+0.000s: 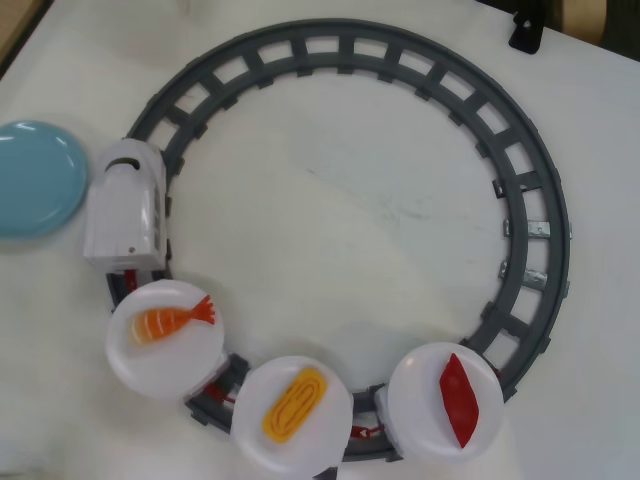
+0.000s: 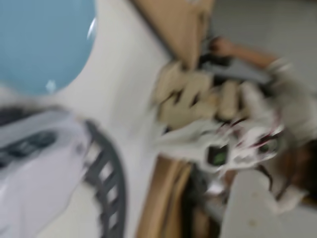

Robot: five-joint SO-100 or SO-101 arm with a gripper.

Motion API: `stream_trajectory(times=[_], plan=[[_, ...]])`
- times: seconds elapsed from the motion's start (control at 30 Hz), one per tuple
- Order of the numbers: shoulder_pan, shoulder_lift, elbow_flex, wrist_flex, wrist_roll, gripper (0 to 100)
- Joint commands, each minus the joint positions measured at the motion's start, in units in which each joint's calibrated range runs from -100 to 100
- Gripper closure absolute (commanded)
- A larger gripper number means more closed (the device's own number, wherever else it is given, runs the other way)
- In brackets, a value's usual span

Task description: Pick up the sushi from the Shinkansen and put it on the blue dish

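Observation:
The dark-red sushi (image 1: 459, 398) lies on the last white plate (image 1: 415, 395) at the lower right of the overhead view. The white Shinkansen (image 1: 127, 205) stands on the track at the left, nose up, pulling three plate cars. The blue dish (image 1: 35, 178) sits just left of the train, cut by the frame's edge. The wrist view is blurred; it shows the blue dish (image 2: 44, 39) at the top left and the train's white body (image 2: 34, 168) below it. No gripper shows in either view.
The grey circular track (image 1: 520, 170) fills most of the table. An orange shrimp piece (image 1: 170, 320) and a yellow egg piece (image 1: 295, 403) lie on the other two plates. A black object (image 1: 527, 30) stands at the top right. Beyond the table's edge the wrist view shows blurred clutter (image 2: 223, 144).

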Motion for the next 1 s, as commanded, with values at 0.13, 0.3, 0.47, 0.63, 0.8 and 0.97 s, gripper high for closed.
stream_trajectory(times=[0.13,0.3,0.47,0.63,0.8,0.97], plan=[[5.9,20.8,-17.9,10.6,1.4,86],[8.4,29.3,-22.6,17.6,3.9,86],[10.9,28.6,-27.2,23.7,4.1,86],[11.5,24.3,-32.2,31.0,5.5,85],[11.5,19.1,-31.1,32.2,5.0,85],[11.5,14.2,-25.9,31.6,5.0,85]])
